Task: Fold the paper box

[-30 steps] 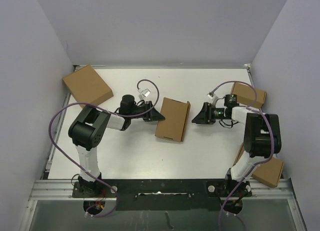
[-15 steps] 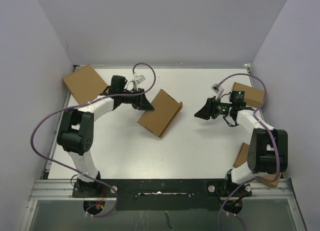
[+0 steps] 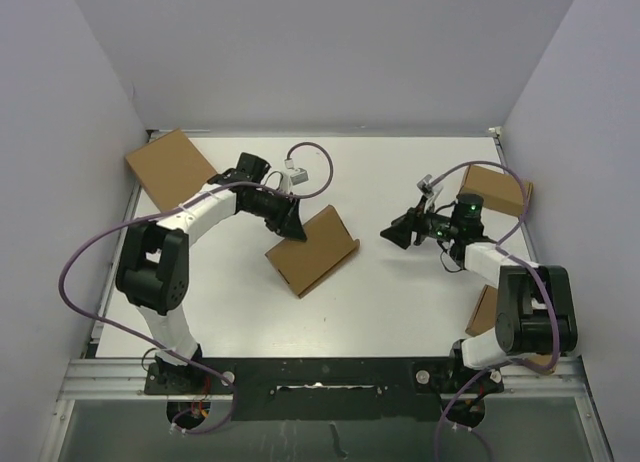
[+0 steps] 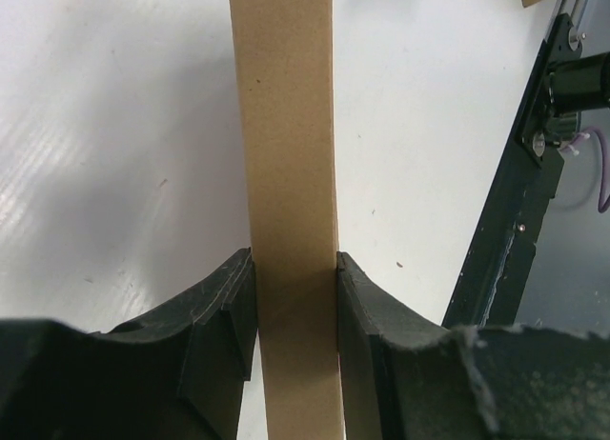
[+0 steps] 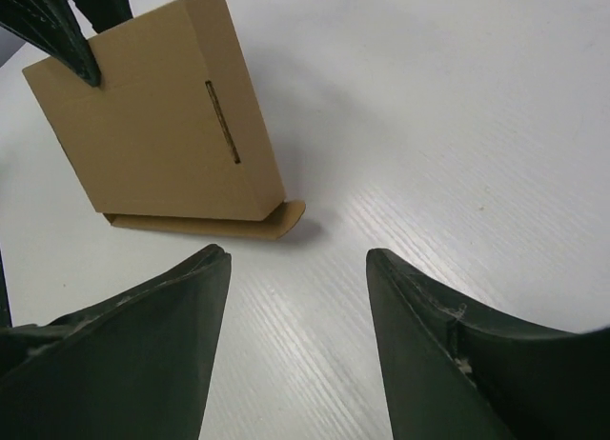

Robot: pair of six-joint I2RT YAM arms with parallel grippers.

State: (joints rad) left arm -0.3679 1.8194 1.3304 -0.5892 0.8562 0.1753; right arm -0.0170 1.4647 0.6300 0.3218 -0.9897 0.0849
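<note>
You are gripping the paper box [image 3: 312,250] with your left gripper [image 3: 292,222], its fingers pressing narrowly on the far-left cardboard edge. The box is leaning up at mid-table [image 3: 400,302]. Your right gripper [image 3: 395,232] is hovering near its right side, fingers spread and holding nothing. Plain cardboard boxes are lying far left [image 3: 172,168] and far right [image 3: 497,189], well apart from it.

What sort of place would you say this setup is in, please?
Probably a robotics lab test cell: a white table enclosed by plain grey walls, with two cabled robot arms bolted to a metal rail at its near edge.
</note>
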